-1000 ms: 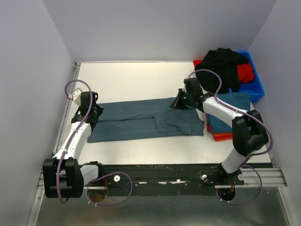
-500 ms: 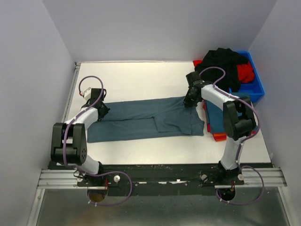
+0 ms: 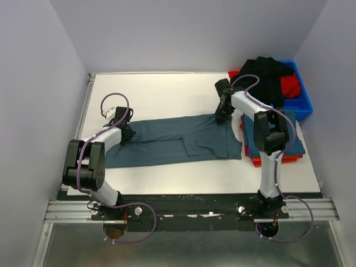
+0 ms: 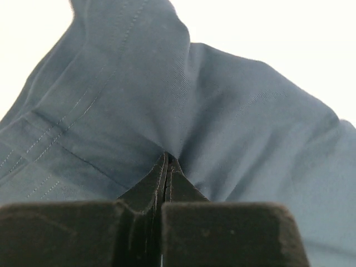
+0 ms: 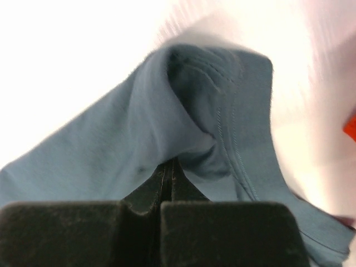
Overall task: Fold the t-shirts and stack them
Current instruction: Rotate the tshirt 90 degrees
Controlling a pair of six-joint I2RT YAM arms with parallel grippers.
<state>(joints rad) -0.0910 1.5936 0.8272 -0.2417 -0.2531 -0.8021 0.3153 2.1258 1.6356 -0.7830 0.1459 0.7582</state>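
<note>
A slate teal-blue t-shirt [image 3: 167, 142] lies as a long band across the middle of the table. My left gripper [image 3: 127, 133] rests shut on its left end; the left wrist view shows the closed tips [image 4: 167, 160] pressing on folds of teal cloth [image 4: 233, 111]. My right gripper [image 3: 221, 114] rests shut on the band's far right corner, and in the right wrist view the tips [image 5: 169, 164] press down beside a lifted fold of the same shirt [image 5: 111, 144] near a stitched hem. A stack of folded t-shirts [image 3: 278, 146], blue on top with orange beneath, sits at the right.
A rigid blue bin [image 3: 305, 104] at the back right holds a heap of black cloth [image 3: 261, 75] and red cloth [image 3: 289, 84]. White walls close in on the left, back and right. The arms' mounting rail [image 3: 189, 208] runs along the near edge.
Both grippers stayed shut and came down onto the shirt. The left gripper shifted right, drawing the left end inward. The right gripper moved right.
</note>
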